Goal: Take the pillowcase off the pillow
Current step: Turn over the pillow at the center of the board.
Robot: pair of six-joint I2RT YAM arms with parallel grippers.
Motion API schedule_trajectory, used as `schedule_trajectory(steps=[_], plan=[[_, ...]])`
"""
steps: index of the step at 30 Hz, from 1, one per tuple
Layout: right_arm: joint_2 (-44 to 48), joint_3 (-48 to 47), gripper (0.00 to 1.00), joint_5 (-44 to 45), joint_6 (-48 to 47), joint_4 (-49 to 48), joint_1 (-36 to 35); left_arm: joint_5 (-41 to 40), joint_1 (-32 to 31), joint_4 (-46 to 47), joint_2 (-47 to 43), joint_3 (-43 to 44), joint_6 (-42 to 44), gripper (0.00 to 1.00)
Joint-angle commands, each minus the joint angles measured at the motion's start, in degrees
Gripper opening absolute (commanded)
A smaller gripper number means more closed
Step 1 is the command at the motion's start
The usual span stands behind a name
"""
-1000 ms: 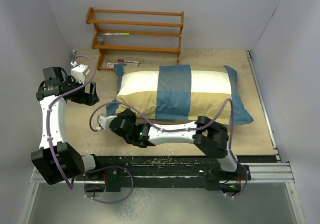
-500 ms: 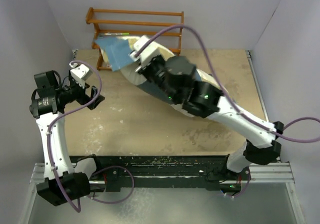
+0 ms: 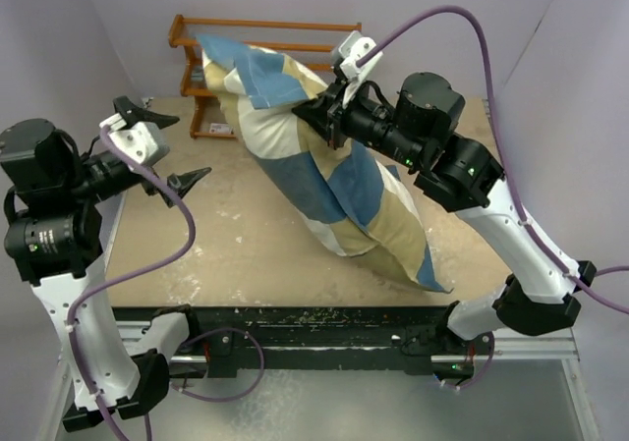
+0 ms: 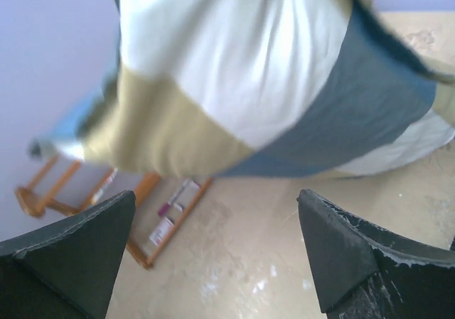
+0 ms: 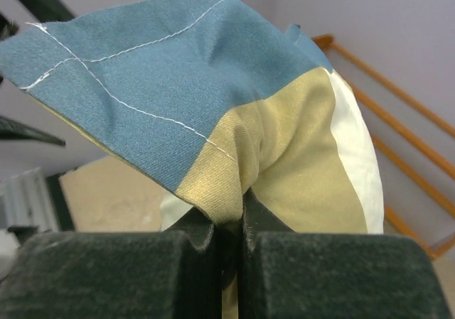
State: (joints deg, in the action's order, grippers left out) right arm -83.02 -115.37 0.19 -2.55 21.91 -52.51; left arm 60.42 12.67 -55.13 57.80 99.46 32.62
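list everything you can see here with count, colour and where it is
pillowcase: one, tan, cream and blue blocks, held up slantwise over the table, low end towards the near edge
pillow: none showing bare, the case looks stuffed
wooden rack: one, orange-brown, at the back wall
pen-like item: at least one, white and dark red, on the rack's bottom shelf
table: one, tan, scuffed
left gripper: one, black, open, left of the pillowcase, touching nothing
right gripper: one, black, shut on a fold near the pillowcase's upper end
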Motion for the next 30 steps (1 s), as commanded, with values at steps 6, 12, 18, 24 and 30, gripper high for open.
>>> schedule_trajectory(steps=[6,12,18,24,30], plan=[[3.6,11.0,0.0,-26.5,10.4,-7.2,2.6,9.7,-0.4,-4.5,4.3,5.3,4.8,0.99],[0.2,11.8,0.0,-35.3,14.6,-10.5,2.5,9.5,-3.1,-12.8,4.9,-0.1,12.1,0.99],[-7.9,5.3,0.0,-38.4,15.8,-9.6,2.6,6.8,-10.0,-20.6,6.1,-9.1,16.8,0.99],[-13.9,-1.7,0.0,-37.8,14.7,-7.8,2.7,3.6,-16.5,-10.7,1.1,-19.7,7.5,1.0],[-16.6,-4.4,0.0,-36.9,16.8,-10.4,4.7,4.7,-16.6,-9.1,-1.8,-26.8,5.6,0.99]])
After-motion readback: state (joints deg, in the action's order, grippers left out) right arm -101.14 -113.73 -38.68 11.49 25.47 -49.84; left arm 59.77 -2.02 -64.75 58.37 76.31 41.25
